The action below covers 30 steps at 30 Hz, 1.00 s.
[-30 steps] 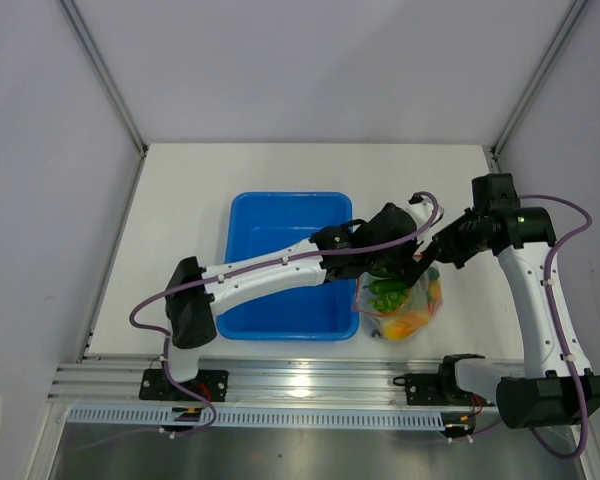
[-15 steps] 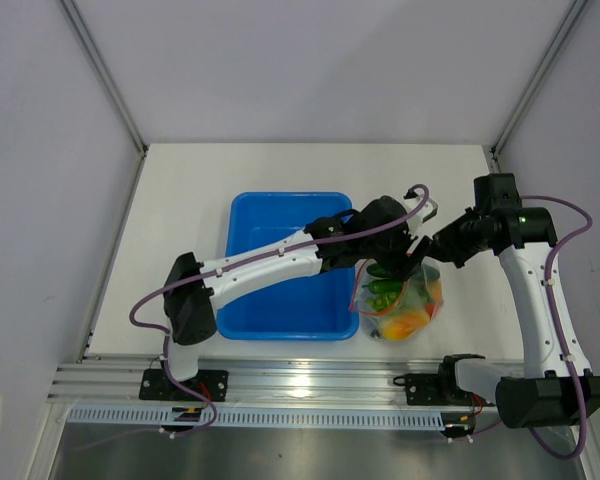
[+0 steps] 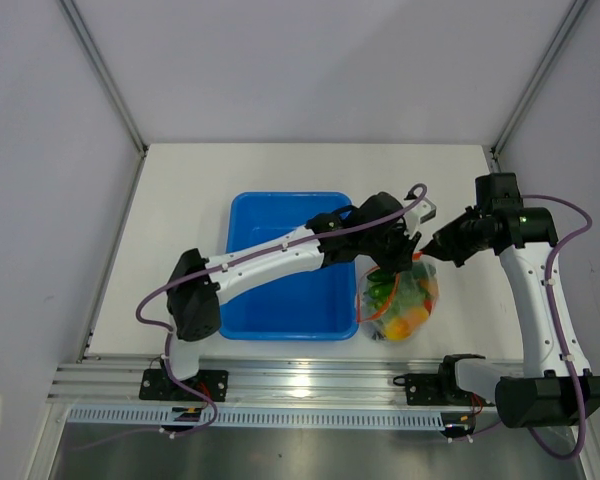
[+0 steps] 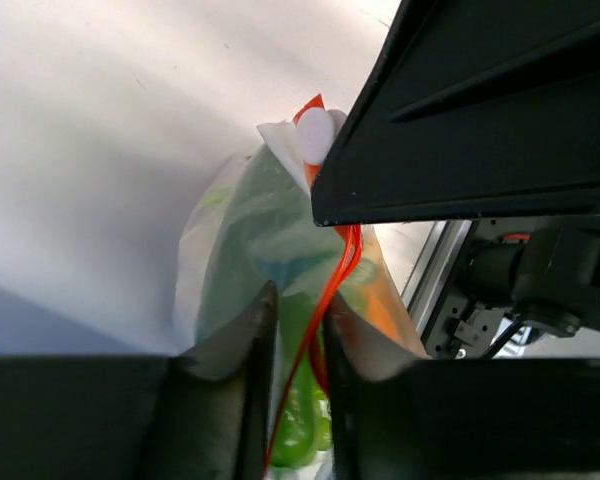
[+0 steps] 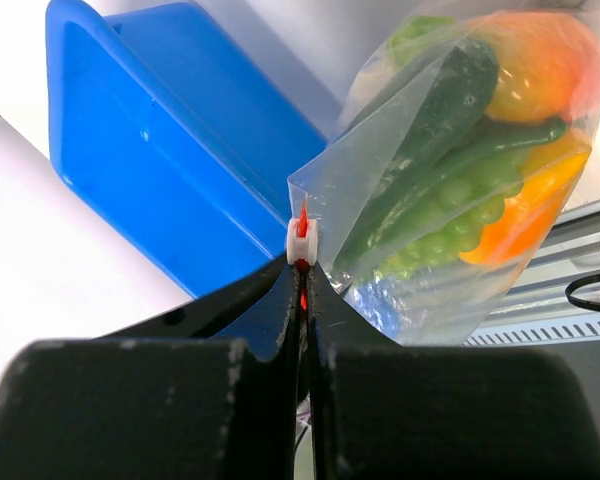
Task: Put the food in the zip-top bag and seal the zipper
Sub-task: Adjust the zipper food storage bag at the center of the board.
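Zip-top bag (image 3: 400,300), a small see-through plastic pouch packed with toy food (image 3: 392,293) in green, orange and yellow, sits just right of the blue rectangular plastic tray (image 3: 280,198) with its mouth turned up between the two arms. Near the right end of that mouth is the left gripper (image 4: 300,300). Its jaws stand narrowly apart, one on each side of the thin orange-red zipper (image 4: 337,265). I cannot tell whether the pads are pressing it. The strip's long axis runs straight away from those jaws, rightward, to the right gripper (image 5: 301,268). That gripper is pinched tight on the zipper's right end beside a small white tab (image 5: 301,240). The left arm seems better placed to seal, drawing along the strip against the right's anchor.
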Tool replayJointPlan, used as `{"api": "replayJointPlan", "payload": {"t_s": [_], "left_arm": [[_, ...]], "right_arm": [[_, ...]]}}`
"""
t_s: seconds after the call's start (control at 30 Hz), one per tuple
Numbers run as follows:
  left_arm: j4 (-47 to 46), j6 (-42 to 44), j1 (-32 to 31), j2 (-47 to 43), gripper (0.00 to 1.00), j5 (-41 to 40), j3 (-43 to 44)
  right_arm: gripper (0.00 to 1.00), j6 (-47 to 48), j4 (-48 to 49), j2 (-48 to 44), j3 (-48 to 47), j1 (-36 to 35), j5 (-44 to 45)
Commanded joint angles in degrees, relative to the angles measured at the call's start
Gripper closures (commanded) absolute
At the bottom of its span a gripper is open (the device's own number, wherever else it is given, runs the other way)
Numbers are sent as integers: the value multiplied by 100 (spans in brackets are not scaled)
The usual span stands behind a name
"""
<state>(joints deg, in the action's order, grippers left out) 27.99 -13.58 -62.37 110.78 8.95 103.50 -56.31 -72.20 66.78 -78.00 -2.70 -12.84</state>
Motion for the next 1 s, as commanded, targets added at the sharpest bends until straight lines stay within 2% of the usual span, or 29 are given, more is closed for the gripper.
{"api": "replayJointPlan", "payload": {"t_s": [0.0,0.03,0.07,0.1,0.17,0.23,0.27,0.37,0.4,0.47,0.6,0.77,0.97], "left_arm": [[14,14,41,93,76,300,126],[49,14,41,128,82,309,144],[75,5,49,163,96,318,161],[127,5,58,198,99,370,248],[277,-13,76,286,100,484,354],[304,-30,102,286,99,739,434],[304,-74,111,234,100,818,443],[330,-275,199,181,99,1327,521],[348,-346,251,181,99,1442,565],[365,-513,313,146,99,1828,618],[409,-759,366,84,99,2330,732],[515,-1076,366,-153,100,2831,620],[524,-1375,366,-768,99,3227,39]], "right_arm": [[100,33,136,-78,-31,41,-175],[100,42,145,-69,-31,33,-192],[100,59,163,-52,-14,33,-219],[100,120,189,-34,4,33,-254],[100,208,180,10,4,33,-306],[96,480,181,80,-75,33,-359],[86,585,154,98,-145,33,-333],[68,1095,154,159,-549,42,-394],[59,1270,128,177,-672,41,-438],[48,1789,-82,282,-1058,42,-535],[36,2431,-391,344,-1542,50,-588],[27,3037,-365,116,-1728,50,-983],[27,3381,-14,-218,-1280,50,-1800]]}}
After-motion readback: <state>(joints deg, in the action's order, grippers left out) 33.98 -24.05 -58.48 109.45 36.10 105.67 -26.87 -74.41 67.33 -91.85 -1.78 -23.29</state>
